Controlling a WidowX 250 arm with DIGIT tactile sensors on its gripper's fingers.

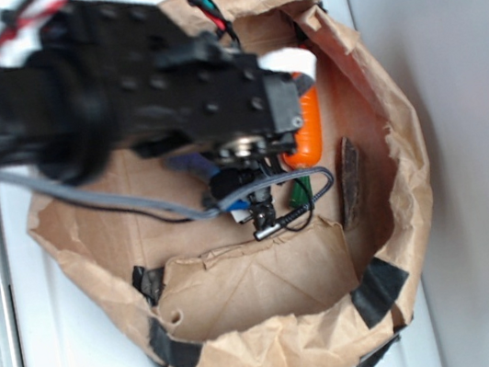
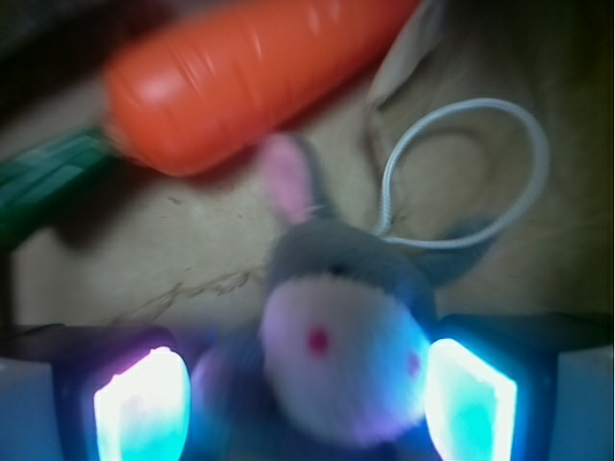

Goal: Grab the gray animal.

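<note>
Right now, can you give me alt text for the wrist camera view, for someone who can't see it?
A blurry close-up of the gray animal, its cream muzzle with pink nostrils sitting between the gripper's two glowing fingers. Its white loop cord curls behind it, and an orange carrot with a green stem lies on brown paper above.

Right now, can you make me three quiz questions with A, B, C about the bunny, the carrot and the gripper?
1. Where is the gray animal?
A. between the gripper fingers
B. on top of the carrot
C. outside the bag

2. What colour is the carrot?
A. purple
B. orange
C. white

3. How is the gripper?
A. shut tight on the carrot
B. out of sight
C. open, a finger at each side of the bunny's head

Answers: A, the wrist view shows its head between the glowing fingers; B, its body is orange; C, both fingers stand apart beside the head.
</note>
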